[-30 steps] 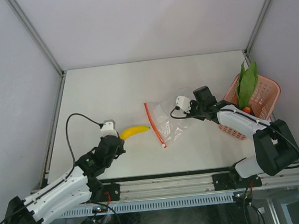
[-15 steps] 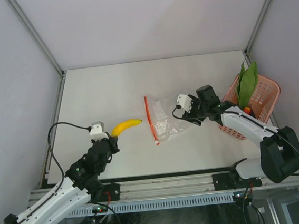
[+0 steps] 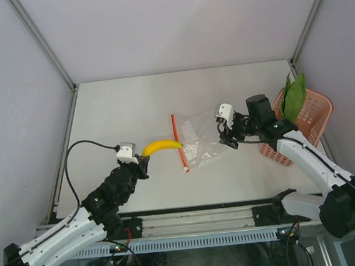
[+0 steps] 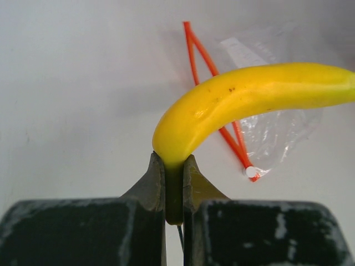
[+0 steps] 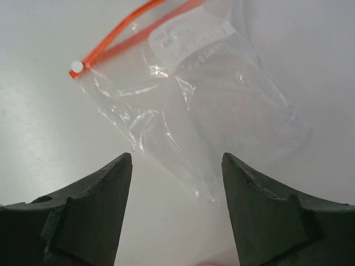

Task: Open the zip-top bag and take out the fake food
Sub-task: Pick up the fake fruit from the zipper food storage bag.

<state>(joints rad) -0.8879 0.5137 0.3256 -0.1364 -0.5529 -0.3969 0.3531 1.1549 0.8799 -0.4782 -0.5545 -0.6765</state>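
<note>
- The right gripper (image 5: 176,158) has just released the bag (image 5: 222,105) and now stands wide open, empty.
- The left gripper (image 4: 173,169) pinches the banana (image 4: 249,94) by its end, outside the bag.
- The bag lies flat mid-table (image 3: 118,107), apparently emptied.

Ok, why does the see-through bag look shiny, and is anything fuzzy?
Right wrist view: light glints white off the creased bag, and the dark tool fingers up close look soft. Left wrist view: the banana is sharp, the bag behind it hazy. Top view: even light, only faint shadows.
</note>
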